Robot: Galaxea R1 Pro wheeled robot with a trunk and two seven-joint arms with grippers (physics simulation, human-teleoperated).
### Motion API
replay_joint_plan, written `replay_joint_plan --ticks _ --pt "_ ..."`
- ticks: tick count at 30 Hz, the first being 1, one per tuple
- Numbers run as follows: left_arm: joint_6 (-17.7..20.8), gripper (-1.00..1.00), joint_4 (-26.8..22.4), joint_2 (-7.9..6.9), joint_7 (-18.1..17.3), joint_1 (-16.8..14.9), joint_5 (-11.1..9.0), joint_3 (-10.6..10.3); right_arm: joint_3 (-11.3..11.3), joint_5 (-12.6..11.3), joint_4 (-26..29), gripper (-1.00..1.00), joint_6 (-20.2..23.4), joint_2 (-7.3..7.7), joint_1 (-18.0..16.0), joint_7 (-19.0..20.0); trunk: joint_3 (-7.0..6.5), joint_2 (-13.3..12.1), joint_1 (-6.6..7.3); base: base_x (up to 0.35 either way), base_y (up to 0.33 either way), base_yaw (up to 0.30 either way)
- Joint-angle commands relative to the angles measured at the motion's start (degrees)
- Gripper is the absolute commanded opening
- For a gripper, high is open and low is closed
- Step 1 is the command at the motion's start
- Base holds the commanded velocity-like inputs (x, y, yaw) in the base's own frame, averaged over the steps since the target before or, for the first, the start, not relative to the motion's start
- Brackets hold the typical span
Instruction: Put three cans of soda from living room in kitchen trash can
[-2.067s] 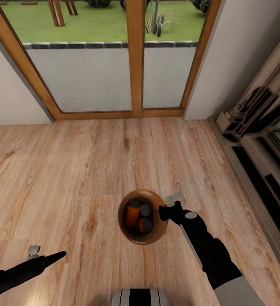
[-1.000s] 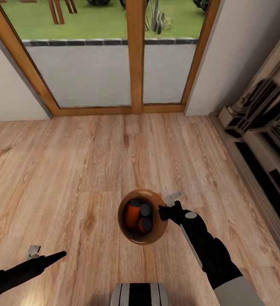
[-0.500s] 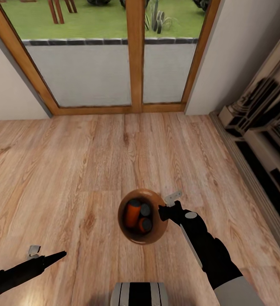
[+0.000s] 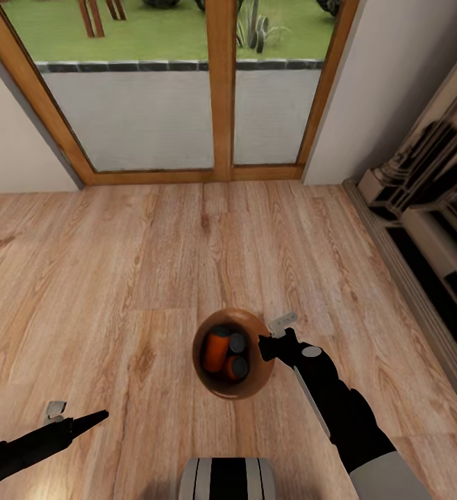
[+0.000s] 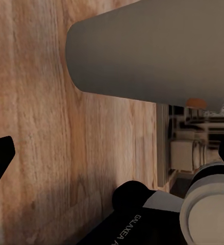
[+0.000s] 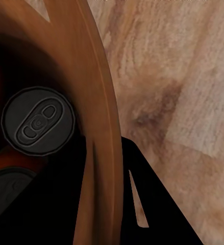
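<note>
Right gripper pinches the trash can rim at 3 o'clock, jaws clamped, 3 soda cans inside — one-sided hold risks tipping. Left gripper idle; jaws' state unclear.

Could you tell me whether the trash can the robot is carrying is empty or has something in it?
It has something in it: three orange soda cans sit inside the trash can, whose rim the right claw grips.
</note>
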State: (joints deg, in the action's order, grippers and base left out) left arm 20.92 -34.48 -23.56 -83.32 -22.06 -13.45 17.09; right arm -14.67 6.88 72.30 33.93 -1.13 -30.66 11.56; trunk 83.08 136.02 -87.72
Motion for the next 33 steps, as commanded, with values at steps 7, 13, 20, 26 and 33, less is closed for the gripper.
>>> replay_joint_plan --ticks 7,13,20,26,33 --pt "0.0 1.00 0.0 0.00 0.0 0.0 0.0 0.0 -0.1 -0.8 0.0 -1.00 0.1 -0.01 0.0 0.2 0.53 1.2 -0.65 0.000 0.000 0.000" --pt "0.0 1.00 0.0 0.00 0.0 0.0 0.0 0.0 -0.1 -0.8 0.0 -1.00 0.1 -0.05 0.0 0.2 1.43 3.2 -1.75 0.000 0.000 0.000" --pt "0.0 1.00 -0.1 0.00 0.0 0.0 0.0 0.0 -0.1 -0.8 0.0 -1.00 0.1 -0.10 0.0 0.2 1.79 4.0 -2.19 0.000 0.000 0.000" --pt "0.0 1.00 -0.1 0.00 0.0 0.0 0.0 0.0 -0.1 -0.8 0.0 -1.00 0.1 -0.10 0.0 0.2 2.33 5.2 -2.85 0.000 0.000 0.000" --pt "0.0 1.00 -0.1 0.00 0.0 0.0 0.0 0.0 -0.1 -0.8 0.0 -1.00 0.1 -0.10 0.0 0.2 2.69 6.0 -3.29 0.000 0.000 0.000"
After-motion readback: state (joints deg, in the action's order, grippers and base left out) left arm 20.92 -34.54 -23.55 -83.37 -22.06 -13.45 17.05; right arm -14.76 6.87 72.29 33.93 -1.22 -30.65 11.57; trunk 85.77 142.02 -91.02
